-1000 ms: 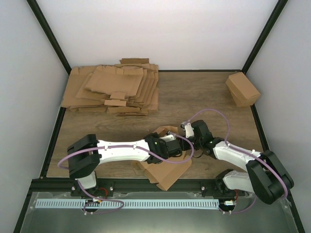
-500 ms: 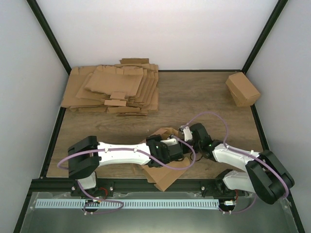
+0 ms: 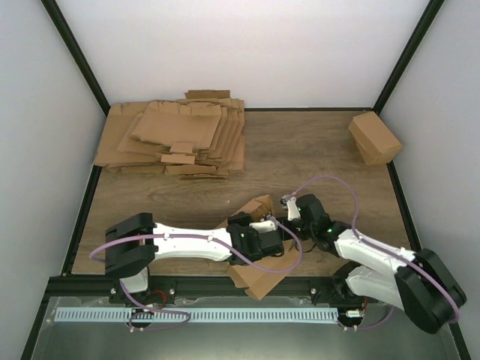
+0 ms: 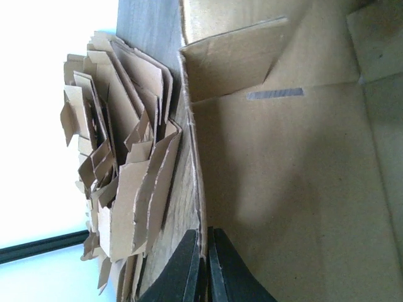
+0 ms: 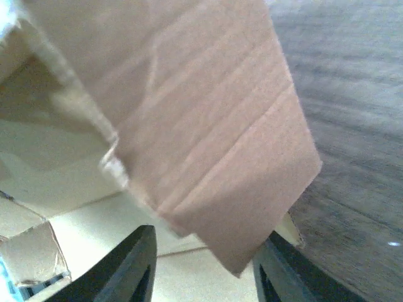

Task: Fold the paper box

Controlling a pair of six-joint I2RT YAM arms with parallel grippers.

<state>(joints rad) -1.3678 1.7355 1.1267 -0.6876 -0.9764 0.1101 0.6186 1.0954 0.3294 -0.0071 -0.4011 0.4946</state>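
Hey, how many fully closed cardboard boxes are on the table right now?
1: the closed cardboard cuboid sits at the far right corner. The paper box near the front edge is only partly folded, and the far-left pile is flat sheets, which may hide more.

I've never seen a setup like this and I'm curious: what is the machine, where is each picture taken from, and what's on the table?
These are two robot arms, a left arm and a right arm, bolted at the near edge of a wooden table. The wide picture looks down from above; the other two come from a camera on each wrist. At the back left lies a pile of flat cardboard sheets; at the back right sits a folded box. Near the front lies the paper box, a cut sheet only partly folded. The left fingers are pinched shut on its edge. The right fingers stand apart with a flap between them and seem not to grip it.
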